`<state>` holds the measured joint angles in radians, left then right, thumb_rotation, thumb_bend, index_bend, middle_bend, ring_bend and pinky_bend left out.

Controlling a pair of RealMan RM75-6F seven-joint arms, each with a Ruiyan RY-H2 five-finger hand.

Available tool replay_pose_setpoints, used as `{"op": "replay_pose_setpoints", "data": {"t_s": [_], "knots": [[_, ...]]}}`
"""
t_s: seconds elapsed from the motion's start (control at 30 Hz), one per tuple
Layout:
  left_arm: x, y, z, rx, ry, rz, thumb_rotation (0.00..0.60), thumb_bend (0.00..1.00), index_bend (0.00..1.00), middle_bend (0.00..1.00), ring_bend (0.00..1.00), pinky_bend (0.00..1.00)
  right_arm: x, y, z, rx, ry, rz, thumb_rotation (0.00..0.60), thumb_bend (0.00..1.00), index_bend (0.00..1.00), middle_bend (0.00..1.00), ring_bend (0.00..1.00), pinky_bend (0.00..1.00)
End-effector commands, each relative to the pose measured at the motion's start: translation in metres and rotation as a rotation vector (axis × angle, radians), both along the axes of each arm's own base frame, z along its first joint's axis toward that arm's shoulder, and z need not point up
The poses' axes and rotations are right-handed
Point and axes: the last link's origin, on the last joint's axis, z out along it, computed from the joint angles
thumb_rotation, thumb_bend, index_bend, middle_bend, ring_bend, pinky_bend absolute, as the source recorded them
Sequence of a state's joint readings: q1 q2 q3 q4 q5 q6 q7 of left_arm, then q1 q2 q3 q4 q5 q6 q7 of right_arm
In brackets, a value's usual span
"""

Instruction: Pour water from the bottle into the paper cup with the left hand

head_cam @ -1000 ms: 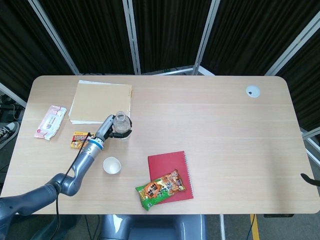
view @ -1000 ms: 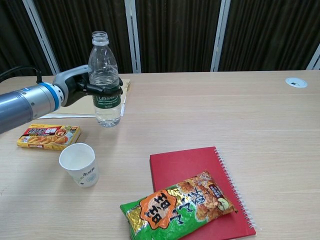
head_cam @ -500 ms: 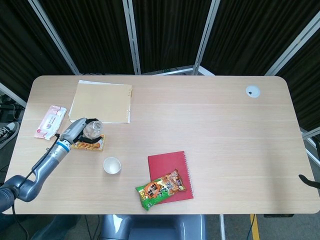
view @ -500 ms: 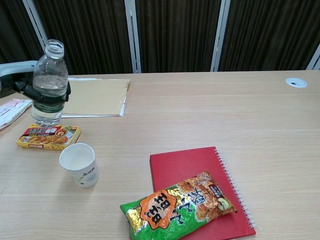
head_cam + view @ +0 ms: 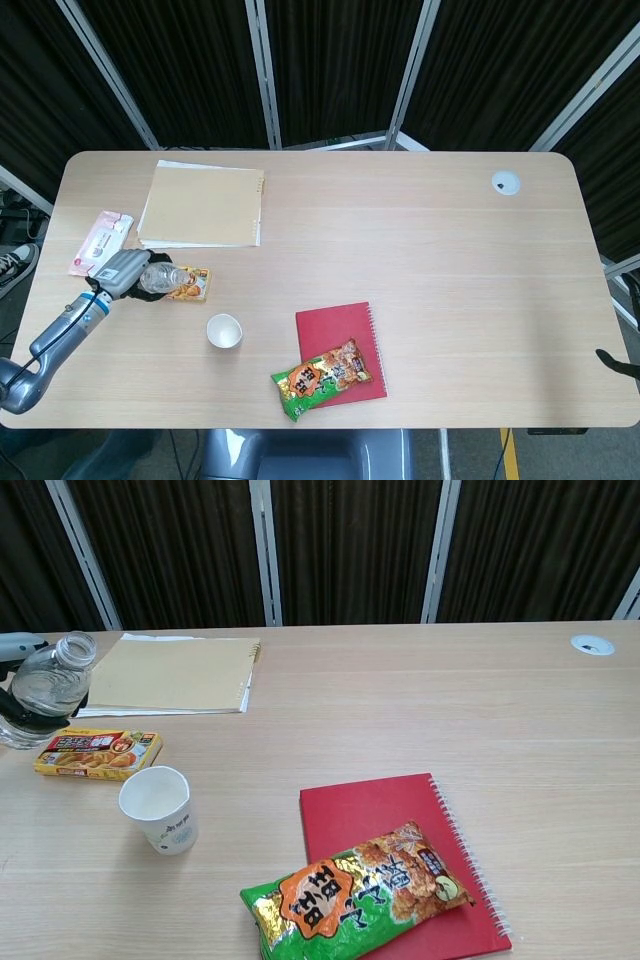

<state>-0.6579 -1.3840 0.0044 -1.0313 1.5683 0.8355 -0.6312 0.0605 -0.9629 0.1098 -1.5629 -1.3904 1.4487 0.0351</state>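
Note:
A clear, uncapped water bottle (image 5: 42,688) is tilted with its mouth leaning right, at the far left of the chest view. My left hand (image 5: 120,270) grips the bottle (image 5: 158,278) around its body; in the chest view only a sliver of the hand (image 5: 14,646) shows at the frame edge. The white paper cup (image 5: 158,808) stands upright and open on the table, to the right of the bottle and nearer me, apart from it. In the head view the cup (image 5: 224,331) sits right of and below the hand. My right hand shows only at the right edge of the head view.
A yellow snack box (image 5: 98,752) lies between bottle and cup. A tan folder (image 5: 203,205) and a pink packet (image 5: 100,244) lie behind. A red notebook (image 5: 340,345) with a green snack bag (image 5: 322,378) on it sits right of the cup. A grommet (image 5: 505,182) is far right.
My left hand has carried the bottle leftward, from in front of the folder to the table's left side, and the bottle has gone from upright to tilted. The cup has not moved.

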Motion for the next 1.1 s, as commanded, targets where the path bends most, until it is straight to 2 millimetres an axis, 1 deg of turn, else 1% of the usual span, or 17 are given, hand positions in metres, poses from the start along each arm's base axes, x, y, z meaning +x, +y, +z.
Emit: {"op": "replay_pose_setpoints", "data": {"t_s": [0.03, 0.27, 0.33, 0.57, 0.8, 1.1], "knots": [[0.001, 0.000, -0.001, 0.009, 0.072, -0.068, 0.600, 0.65, 0.60, 0.50, 0.36, 0.36, 0.000, 0.000, 0.001, -0.003, 0.001, -0.002, 0.600, 0.00, 0.00, 0.00, 0.00, 0.00], [0.006, 0.003, -0.004, 0.028, 0.219, -0.199, 0.600, 0.65, 0.60, 0.50, 0.36, 0.36, -0.004, 0.001, 0.002, -0.011, 0.004, -0.019, 0.600, 0.00, 0.00, 0.00, 0.00, 0.00], [0.009, 0.004, -0.008, 0.035, 0.256, -0.233, 0.600, 0.65, 0.60, 0.50, 0.35, 0.36, -0.005, 0.001, 0.003, -0.013, 0.008, -0.024, 0.600, 0.00, 0.00, 0.00, 0.00, 0.00], [0.022, 0.004, -0.023, 0.042, 0.315, -0.327, 0.600, 0.65, 0.60, 0.50, 0.36, 0.36, -0.006, 0.002, 0.004, -0.019, 0.009, -0.027, 0.600, 0.00, 0.00, 0.00, 0.00, 0.00], [0.029, 0.003, -0.033, 0.055, 0.375, -0.425, 0.600, 0.65, 0.60, 0.50, 0.36, 0.36, -0.008, 0.002, 0.004, -0.019, 0.010, -0.036, 0.600, 0.00, 0.00, 0.00, 0.00, 0.00], [0.027, 0.002, -0.035, 0.082, 0.423, -0.512, 0.600, 0.65, 0.61, 0.50, 0.36, 0.36, -0.009, 0.002, 0.003, -0.016, 0.007, -0.039, 0.600, 0.00, 0.00, 0.00, 0.00, 0.00]]}}
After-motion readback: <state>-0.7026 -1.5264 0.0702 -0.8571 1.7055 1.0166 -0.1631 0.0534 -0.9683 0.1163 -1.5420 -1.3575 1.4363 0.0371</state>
